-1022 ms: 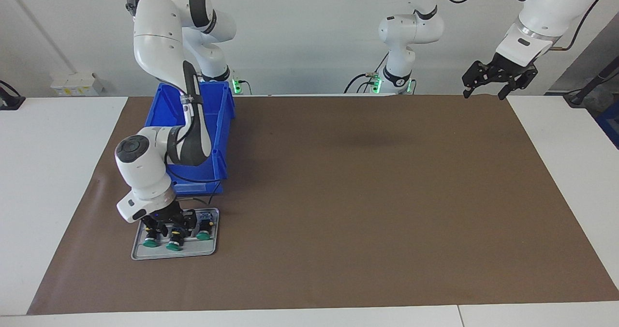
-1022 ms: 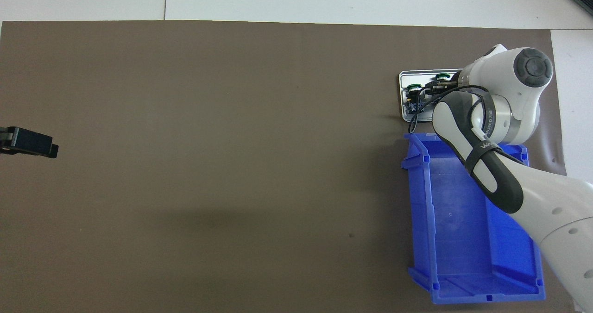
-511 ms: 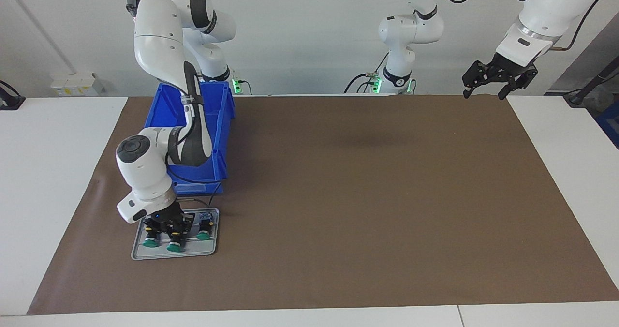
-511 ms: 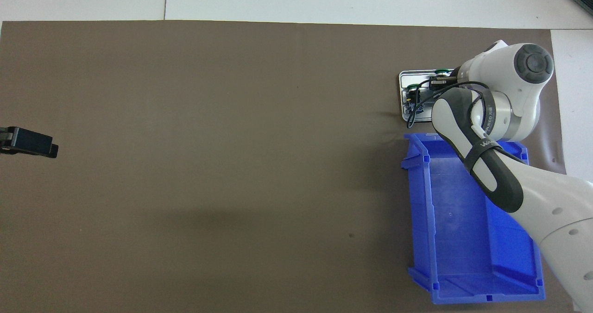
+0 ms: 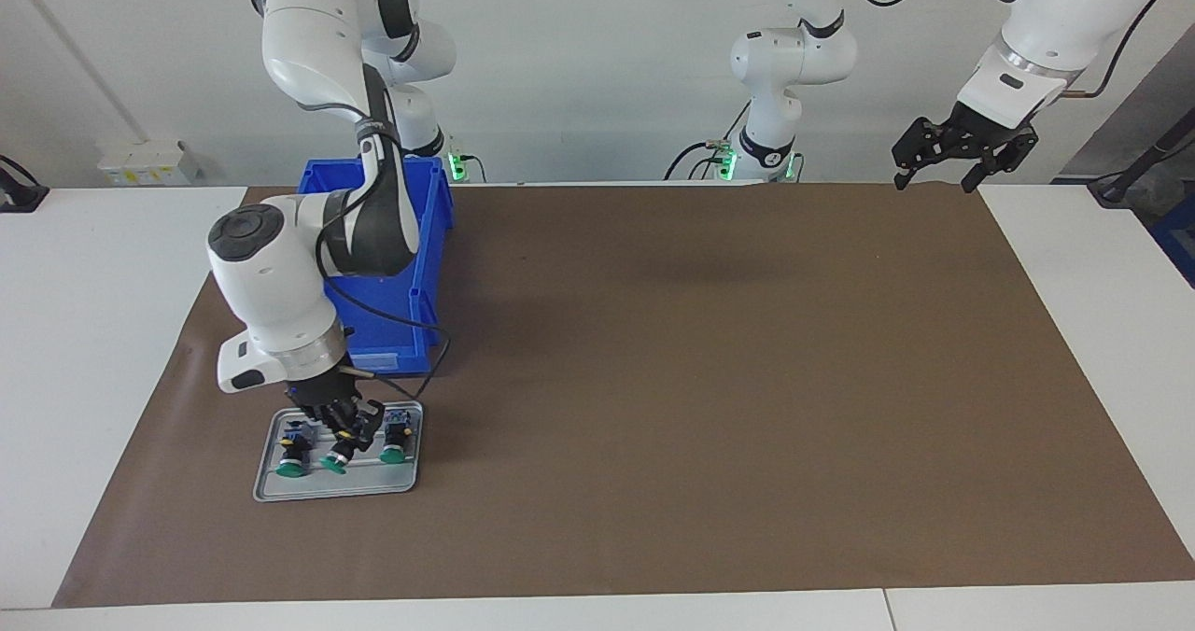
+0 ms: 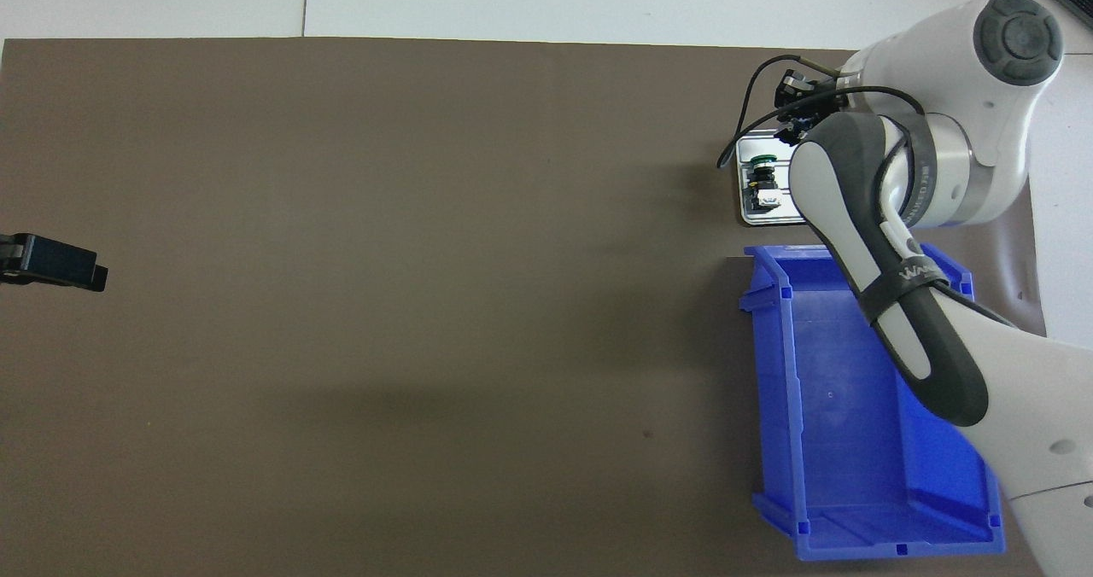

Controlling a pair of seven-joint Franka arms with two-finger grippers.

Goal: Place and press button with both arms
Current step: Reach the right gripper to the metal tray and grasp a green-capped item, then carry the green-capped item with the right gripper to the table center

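The right hand (image 5: 342,437) is clamped on the middle button (image 5: 333,458) of three, holding it tilted just above the grey tray (image 5: 271,493) on the table's brown mat (image 5: 709,398). A second button (image 5: 290,463) and a third (image 5: 393,448) sit on the tray beside it. The left hand (image 5: 941,172) waits, fingers apart, over the mat's corner.

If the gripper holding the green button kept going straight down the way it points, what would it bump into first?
Probably the grey tray. The right gripper, shut on the middle button, points down over the tray, so the button's green cap would likely touch the tray between the two other buttons.
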